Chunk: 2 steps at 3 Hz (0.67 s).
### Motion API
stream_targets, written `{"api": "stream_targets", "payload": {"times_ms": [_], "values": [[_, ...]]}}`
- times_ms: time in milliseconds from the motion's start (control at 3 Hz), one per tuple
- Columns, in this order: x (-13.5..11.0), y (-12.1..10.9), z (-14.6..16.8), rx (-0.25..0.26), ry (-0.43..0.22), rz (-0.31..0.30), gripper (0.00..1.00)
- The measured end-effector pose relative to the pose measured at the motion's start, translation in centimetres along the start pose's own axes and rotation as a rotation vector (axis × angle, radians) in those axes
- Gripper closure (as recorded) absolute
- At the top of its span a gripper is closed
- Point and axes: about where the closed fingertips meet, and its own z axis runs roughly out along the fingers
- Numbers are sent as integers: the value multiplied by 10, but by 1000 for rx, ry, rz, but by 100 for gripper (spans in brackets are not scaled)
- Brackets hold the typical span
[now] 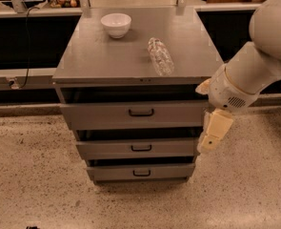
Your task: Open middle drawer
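The gripper (211,133) hangs pointing down just beside the right edge of the cabinet (106,61), higher than the middle drawer (106,149), whose handle (141,148), long axis horizontal, lies to its left; open or closed, I cannot tell.

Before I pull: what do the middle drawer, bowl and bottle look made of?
Middle drawer: flat matt grey, probably painted sheet metal; black pull, metal or plastic. Bowl: glossy white, likely ceramic. Bottle: clear and ridged, likely thin plastic. The pincer hangs by the cabinet's right side, higher than that drawer.
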Motion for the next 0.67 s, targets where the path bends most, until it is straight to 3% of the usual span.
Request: {"api": "stream_targets", "payload": {"times_ms": [333, 667], "values": [[-3, 2, 0, -2, -5, -14, 0], [-6, -2, 51, -33, -62, -10, 0]]}}
